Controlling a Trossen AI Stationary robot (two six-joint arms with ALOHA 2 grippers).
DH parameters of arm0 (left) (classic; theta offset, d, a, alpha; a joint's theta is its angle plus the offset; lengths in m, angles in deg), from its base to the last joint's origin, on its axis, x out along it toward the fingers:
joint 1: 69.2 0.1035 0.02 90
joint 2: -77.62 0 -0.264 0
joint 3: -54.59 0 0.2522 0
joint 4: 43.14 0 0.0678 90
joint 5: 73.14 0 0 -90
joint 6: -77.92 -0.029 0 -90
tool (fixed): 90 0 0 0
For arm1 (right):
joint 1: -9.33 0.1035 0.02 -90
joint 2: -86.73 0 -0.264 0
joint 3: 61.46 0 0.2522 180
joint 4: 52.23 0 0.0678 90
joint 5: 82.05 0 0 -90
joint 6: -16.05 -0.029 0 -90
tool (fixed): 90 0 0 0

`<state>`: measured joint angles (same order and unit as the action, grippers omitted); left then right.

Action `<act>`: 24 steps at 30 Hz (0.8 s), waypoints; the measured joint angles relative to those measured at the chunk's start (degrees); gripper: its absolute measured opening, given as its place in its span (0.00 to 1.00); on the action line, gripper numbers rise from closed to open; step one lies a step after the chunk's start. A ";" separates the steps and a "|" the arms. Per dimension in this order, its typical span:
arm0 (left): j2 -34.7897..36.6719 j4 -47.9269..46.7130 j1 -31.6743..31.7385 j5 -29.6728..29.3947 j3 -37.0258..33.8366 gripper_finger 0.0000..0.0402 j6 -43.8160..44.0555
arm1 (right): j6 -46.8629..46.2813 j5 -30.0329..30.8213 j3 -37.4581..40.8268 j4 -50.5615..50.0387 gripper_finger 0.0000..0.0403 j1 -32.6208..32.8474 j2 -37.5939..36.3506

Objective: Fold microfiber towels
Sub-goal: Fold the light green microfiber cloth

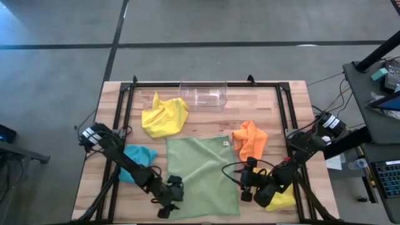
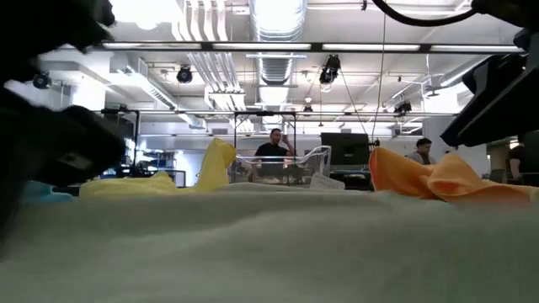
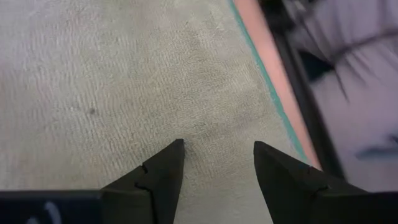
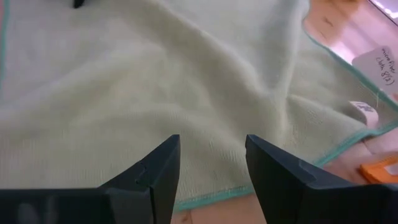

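A pale green towel (image 1: 200,175) lies spread flat in the middle of the table, filling the foreground of the low view (image 2: 269,244). My left gripper (image 1: 177,195) is open over its near left corner (image 3: 217,152), close to the teal hem (image 3: 273,106). My right gripper (image 1: 244,182) is open over the towel's right edge (image 4: 211,146). A yellow towel (image 1: 164,114) lies crumpled at the far left, an orange one (image 1: 250,140) at the right. A blue one (image 1: 139,159) lies under my left arm, and a second yellow one (image 1: 284,199) under my right arm.
A clear plastic bin (image 1: 203,94) stands at the table's far edge. A black frame (image 1: 125,100) runs along the table's sides. A white tag (image 4: 379,65) sits at the green towel's far right corner. People stand in the room behind (image 2: 274,147).
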<state>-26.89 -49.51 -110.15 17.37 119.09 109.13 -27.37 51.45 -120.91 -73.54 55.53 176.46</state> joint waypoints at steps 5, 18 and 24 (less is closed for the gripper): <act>5.16 -5.06 -1.18 2.97 0.00 0.45 0.06 | 0.76 -0.01 0.00 0.12 0.43 -0.12 0.00; 23.92 -6.03 -0.48 -24.86 -2.20 0.45 -18.50 | 1.68 1.26 0.00 0.17 0.43 -8.37 -0.02; 26.62 -1.31 2.19 -27.62 -6.03 0.45 -22.80 | 4.87 0.58 0.19 -1.02 0.43 -12.88 -0.29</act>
<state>-0.28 -50.82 -107.96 -10.25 113.06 86.33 -22.50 52.03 -120.73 -74.56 42.64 176.17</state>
